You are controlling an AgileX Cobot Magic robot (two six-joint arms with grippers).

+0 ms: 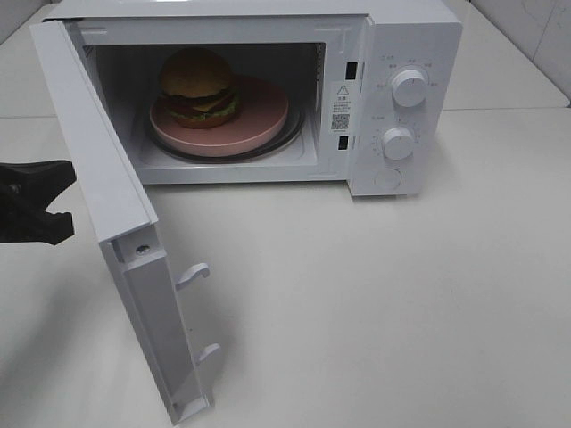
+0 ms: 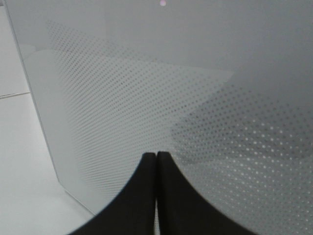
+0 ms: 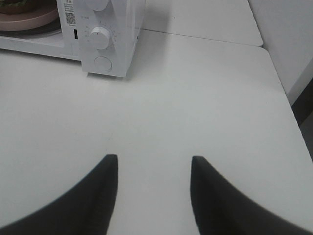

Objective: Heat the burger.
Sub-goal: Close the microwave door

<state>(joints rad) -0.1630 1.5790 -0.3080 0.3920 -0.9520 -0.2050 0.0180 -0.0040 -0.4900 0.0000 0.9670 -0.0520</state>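
The burger [image 1: 198,85] sits on a round pink plate [image 1: 259,116] inside the open white microwave [image 1: 410,36]. The microwave door [image 1: 89,152] is swung wide open toward the front left. My left gripper [image 2: 156,154] is shut and empty, its tips right at the outer face of the door [image 2: 195,98]; in the exterior view it [image 1: 61,201] shows at the left edge beside the door. My right gripper [image 3: 154,159] is open and empty over the bare table, in front and to the right of the microwave [image 3: 117,34]. The plate's edge [image 3: 29,17] shows there too.
Two round knobs [image 1: 409,87] [image 1: 398,143] and a button [image 1: 388,178] are on the microwave's right panel. The door's latch hooks [image 1: 194,275] stick out from its free edge. The white table [image 1: 375,312] stretches in front; its right edge [image 3: 293,122] drops off.
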